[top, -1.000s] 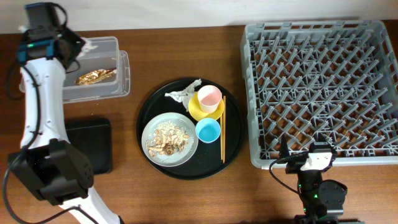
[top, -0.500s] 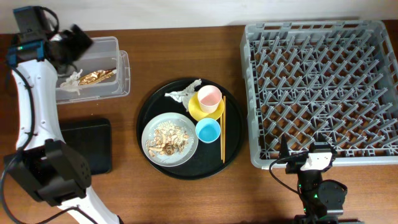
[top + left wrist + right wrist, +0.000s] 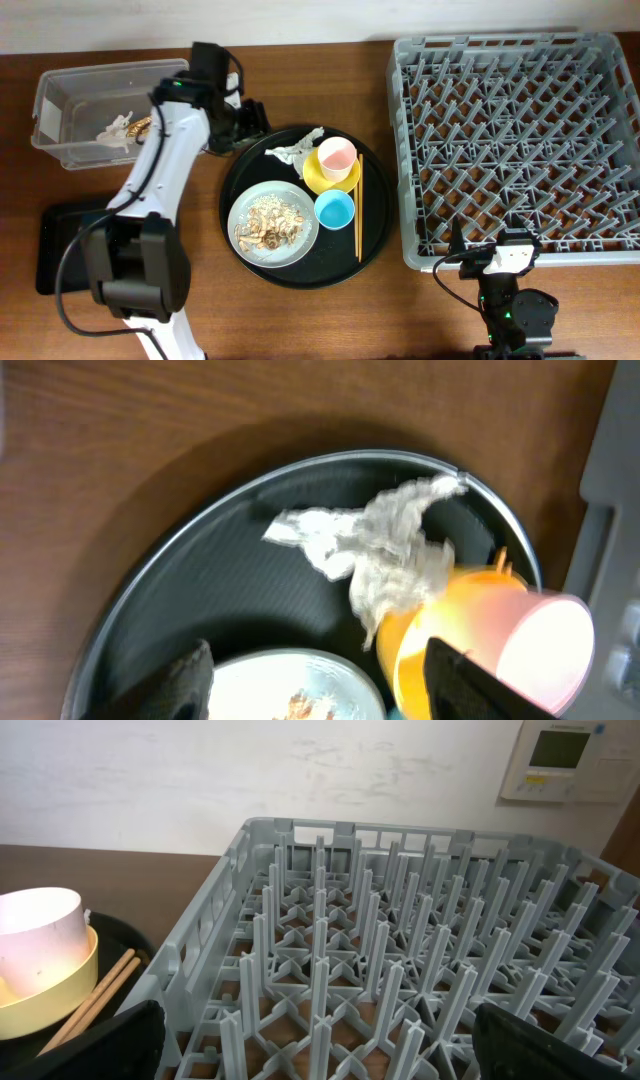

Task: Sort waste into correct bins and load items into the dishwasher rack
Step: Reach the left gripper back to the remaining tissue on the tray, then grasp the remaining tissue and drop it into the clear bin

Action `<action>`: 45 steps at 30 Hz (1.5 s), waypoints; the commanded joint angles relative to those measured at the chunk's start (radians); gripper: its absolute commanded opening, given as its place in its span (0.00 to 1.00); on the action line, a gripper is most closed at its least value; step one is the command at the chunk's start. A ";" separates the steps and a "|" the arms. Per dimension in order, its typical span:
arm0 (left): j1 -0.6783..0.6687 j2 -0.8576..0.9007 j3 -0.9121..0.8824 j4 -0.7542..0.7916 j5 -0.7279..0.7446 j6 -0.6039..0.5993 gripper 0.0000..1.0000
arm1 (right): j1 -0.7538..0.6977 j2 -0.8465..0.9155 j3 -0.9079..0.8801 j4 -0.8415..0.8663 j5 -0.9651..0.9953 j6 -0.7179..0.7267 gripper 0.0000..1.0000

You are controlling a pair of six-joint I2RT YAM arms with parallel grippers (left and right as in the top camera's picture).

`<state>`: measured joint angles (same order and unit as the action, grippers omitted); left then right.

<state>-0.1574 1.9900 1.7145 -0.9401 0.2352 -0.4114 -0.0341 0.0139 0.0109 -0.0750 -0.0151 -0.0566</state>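
My left gripper (image 3: 246, 118) (image 3: 320, 685) hangs open and empty over the back left of the round black tray (image 3: 300, 272). Just ahead of it lies a crumpled white wrapper scrap (image 3: 292, 151) (image 3: 380, 550). The pink cup (image 3: 337, 155) (image 3: 545, 645) sits in the yellow bowl (image 3: 322, 178) (image 3: 440, 640). The grey plate (image 3: 300, 238) holds brown food bits (image 3: 268, 222); the blue cup (image 3: 334, 209) and chopsticks (image 3: 359, 205) lie to its right. The clear tub (image 3: 60, 90) holds wrapper scraps (image 3: 122, 128). My right gripper (image 3: 500, 255) (image 3: 320, 1050) is open by the rack (image 3: 515, 140) (image 3: 400, 950).
A shallow black rectangular tray (image 3: 65, 250) lies at the front left, partly under my left arm. The round tray's rim (image 3: 150, 570) curves between the gripper and the bare wooden table (image 3: 300, 320). The rack fills the right side.
My left gripper opened over the clear tub, left a white scrap in it, then swung right to the round tray. The right arm has not moved.
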 commanded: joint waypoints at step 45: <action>-0.209 0.230 -0.097 0.281 -0.206 -0.337 0.30 | -0.006 -0.008 -0.005 -0.005 0.012 0.001 0.98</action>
<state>-0.3645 2.1902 1.6314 -0.6575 0.0437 -0.7452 -0.0341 0.0139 0.0109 -0.0750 -0.0154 -0.0563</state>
